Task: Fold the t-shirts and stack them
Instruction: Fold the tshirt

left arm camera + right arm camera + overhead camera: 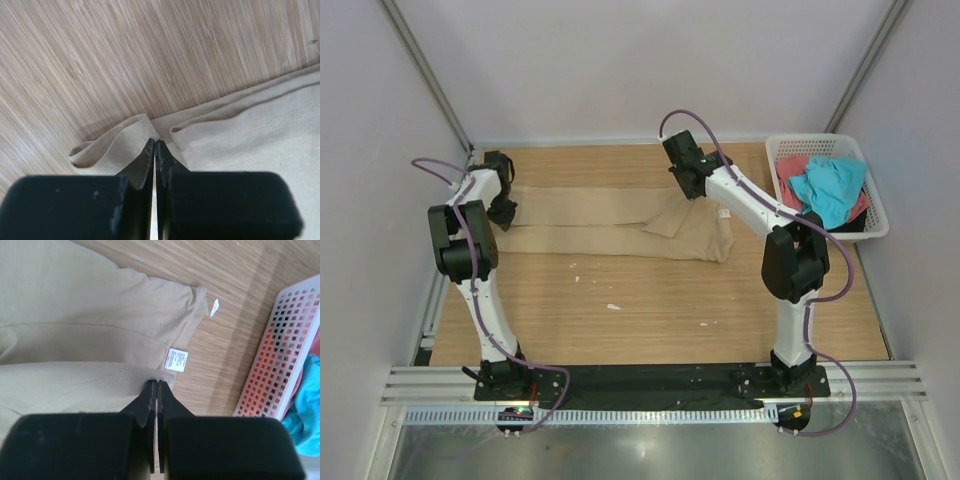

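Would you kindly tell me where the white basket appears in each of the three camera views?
Top view: the white basket is at the far right edge of the table, holding a turquoise shirt and a red shirt.
Left wrist view: not in it.
Right wrist view: along the right edge, its lattice wall showing.
Shared landmark: the tan shirt, lying on the table in all three views.

The tan t-shirt (pixel 85 300) has a white label (pixel 177 360) whose print is too small to read.

Open table (pixel 660 310) nearside, t-shirt (pixel 590 225) across middle, basket (pixel 817 139) (heaped) far right
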Controlling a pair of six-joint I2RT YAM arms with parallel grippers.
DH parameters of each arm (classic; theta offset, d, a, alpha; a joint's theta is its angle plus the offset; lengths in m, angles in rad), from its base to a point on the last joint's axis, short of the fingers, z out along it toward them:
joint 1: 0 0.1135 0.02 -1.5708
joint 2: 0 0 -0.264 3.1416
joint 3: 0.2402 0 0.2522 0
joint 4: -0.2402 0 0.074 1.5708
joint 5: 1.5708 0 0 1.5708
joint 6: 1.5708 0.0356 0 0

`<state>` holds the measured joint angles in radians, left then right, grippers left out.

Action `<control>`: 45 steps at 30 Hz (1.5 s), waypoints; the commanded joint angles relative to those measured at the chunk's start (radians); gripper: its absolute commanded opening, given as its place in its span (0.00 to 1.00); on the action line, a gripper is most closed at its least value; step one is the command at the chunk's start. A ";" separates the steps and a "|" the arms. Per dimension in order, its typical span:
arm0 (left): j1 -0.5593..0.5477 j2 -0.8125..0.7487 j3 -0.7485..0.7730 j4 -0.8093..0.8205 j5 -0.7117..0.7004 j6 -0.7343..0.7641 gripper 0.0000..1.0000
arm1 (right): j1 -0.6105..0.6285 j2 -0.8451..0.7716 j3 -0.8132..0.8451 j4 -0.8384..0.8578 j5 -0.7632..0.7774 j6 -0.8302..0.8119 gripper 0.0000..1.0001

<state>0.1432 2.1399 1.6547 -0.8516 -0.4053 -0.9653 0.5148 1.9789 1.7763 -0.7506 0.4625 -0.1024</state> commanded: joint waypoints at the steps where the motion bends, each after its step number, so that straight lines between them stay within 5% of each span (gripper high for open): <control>1: -0.002 0.023 0.042 -0.024 -0.050 -0.019 0.00 | -0.001 0.011 0.018 0.082 0.031 -0.051 0.01; 38: -0.002 0.045 0.065 -0.056 -0.072 -0.069 0.00 | -0.042 0.097 -0.048 0.303 0.068 -0.069 0.01; 41: -0.002 0.037 0.073 -0.070 -0.069 -0.064 0.05 | -0.042 0.103 -0.029 0.297 0.068 -0.062 0.05; 44: -0.002 0.002 0.071 -0.072 -0.076 -0.047 0.17 | -0.041 0.092 0.000 0.251 0.044 -0.030 0.21; 45: -0.002 -0.008 0.070 -0.072 -0.075 -0.043 0.23 | -0.042 0.086 0.009 0.229 0.032 -0.014 0.34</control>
<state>0.1375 2.1727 1.6958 -0.9028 -0.4389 -1.0096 0.4755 2.0838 1.7302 -0.5083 0.5186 -0.1429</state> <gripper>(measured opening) 0.186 0.267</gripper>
